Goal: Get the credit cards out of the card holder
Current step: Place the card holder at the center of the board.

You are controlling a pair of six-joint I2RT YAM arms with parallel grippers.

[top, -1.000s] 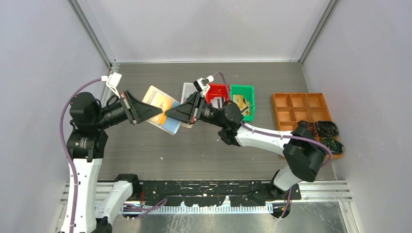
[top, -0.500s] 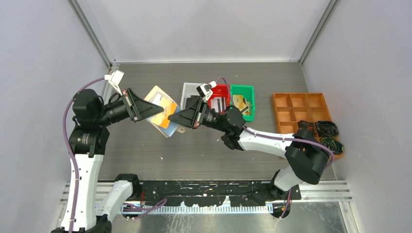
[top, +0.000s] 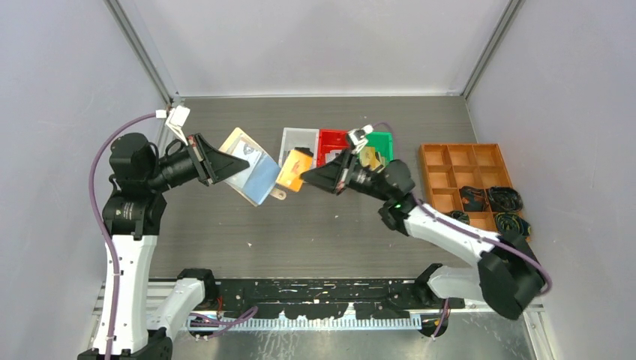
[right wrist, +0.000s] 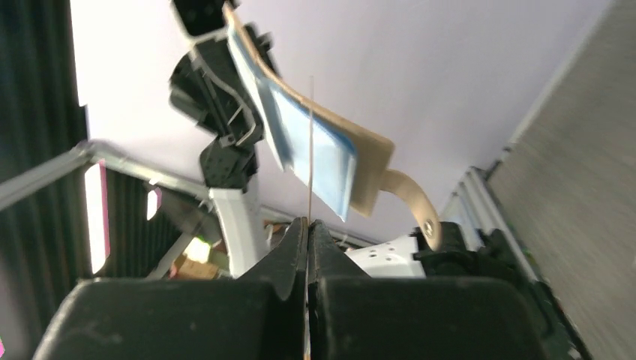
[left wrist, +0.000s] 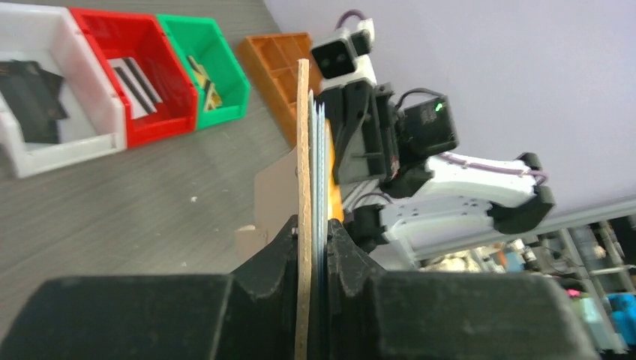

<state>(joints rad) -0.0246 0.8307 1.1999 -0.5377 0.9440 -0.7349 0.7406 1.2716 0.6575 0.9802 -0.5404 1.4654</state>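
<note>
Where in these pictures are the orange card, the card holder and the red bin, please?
orange card point(top: 294, 166): top view, middle of its face.
card holder point(top: 253, 171): top view, on its bluish sleeves.
red bin point(left wrist: 160, 126): left wrist view, on its near wall.

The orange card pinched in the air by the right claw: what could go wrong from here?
1. The right claw grips the orange card only by one thin edge, so the card might twist or slip out and fall to the table.
2. The left claw holds the card holder fanned open in mid-air. Any cards left inside could slide out, though the pictures don't show whether any remain.
</note>
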